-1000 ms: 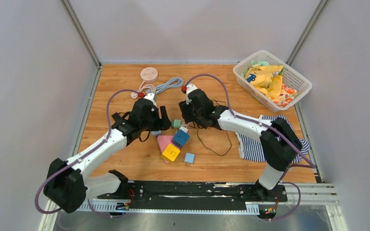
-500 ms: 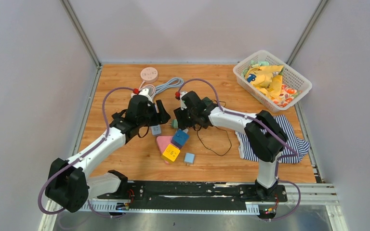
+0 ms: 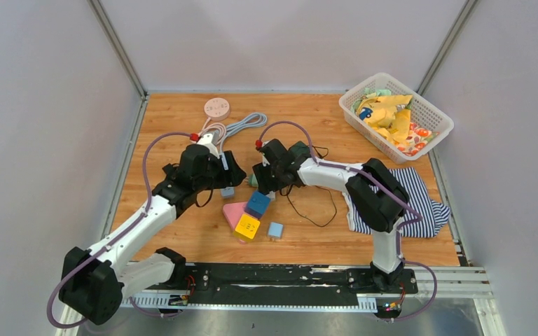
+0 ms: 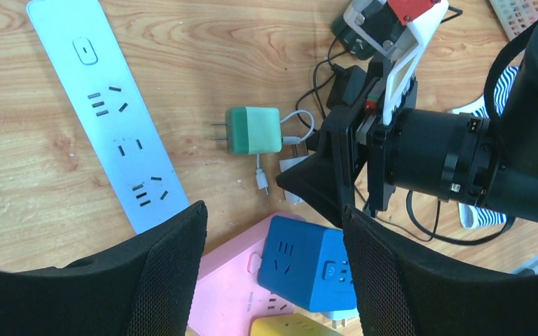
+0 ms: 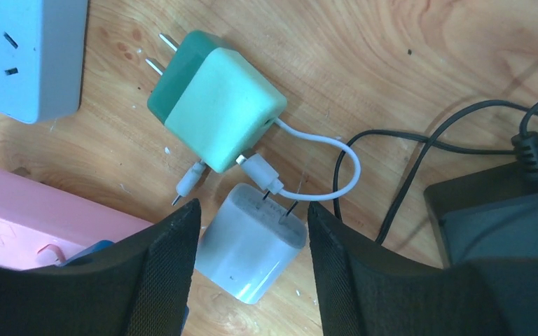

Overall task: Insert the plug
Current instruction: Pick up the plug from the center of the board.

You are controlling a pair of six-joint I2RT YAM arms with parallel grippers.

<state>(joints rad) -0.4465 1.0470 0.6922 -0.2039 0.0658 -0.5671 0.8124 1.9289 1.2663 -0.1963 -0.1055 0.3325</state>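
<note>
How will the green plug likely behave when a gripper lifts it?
The green plug looks rigid and boxy, so it probably will not roll. The short white cable at its end looks floppy and would likely dangle along. Its smooth faces might slip.

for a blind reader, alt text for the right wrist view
The right hand, open, has a finger either side of a white charger on the wooden table. Above it lies a green plug with a short white cable.

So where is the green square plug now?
In the left wrist view the green square plug lies mid-frame on the wooden table, prongs toward the white power strip at left, a white charger cube beside it.
</note>
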